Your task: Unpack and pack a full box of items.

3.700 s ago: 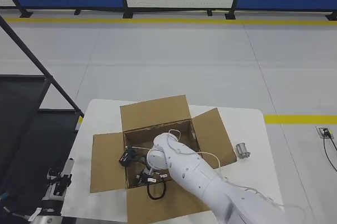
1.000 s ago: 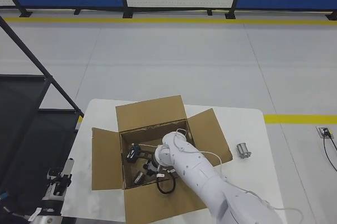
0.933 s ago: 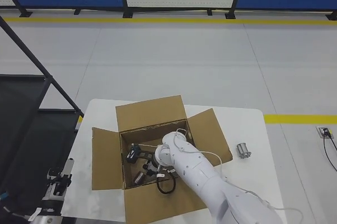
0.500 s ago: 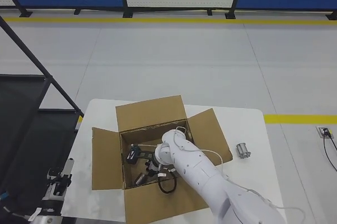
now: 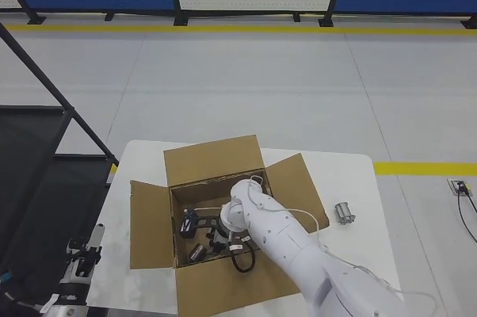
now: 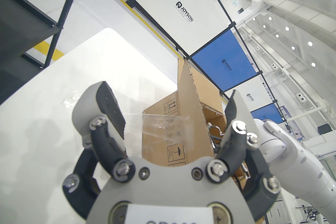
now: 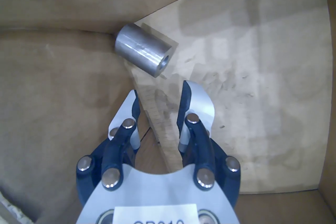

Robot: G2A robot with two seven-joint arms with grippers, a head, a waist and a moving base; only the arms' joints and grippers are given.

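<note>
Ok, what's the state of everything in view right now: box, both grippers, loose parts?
Cardboard box: open, flaps folded outward, upright on the table.
Right gripper: open, empty, down inside the box, short of the metal cylinder.
Metal cylinder: on its side on the box floor, against a wall, not gripped.
Left gripper: open, empty, outside the box.
Small metal part: on the table, apart from the box.

Matt cardboard box, smooth metal cylinder

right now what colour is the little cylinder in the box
The small metal cylinder is silver-grey, best seen in the right wrist view.
</note>
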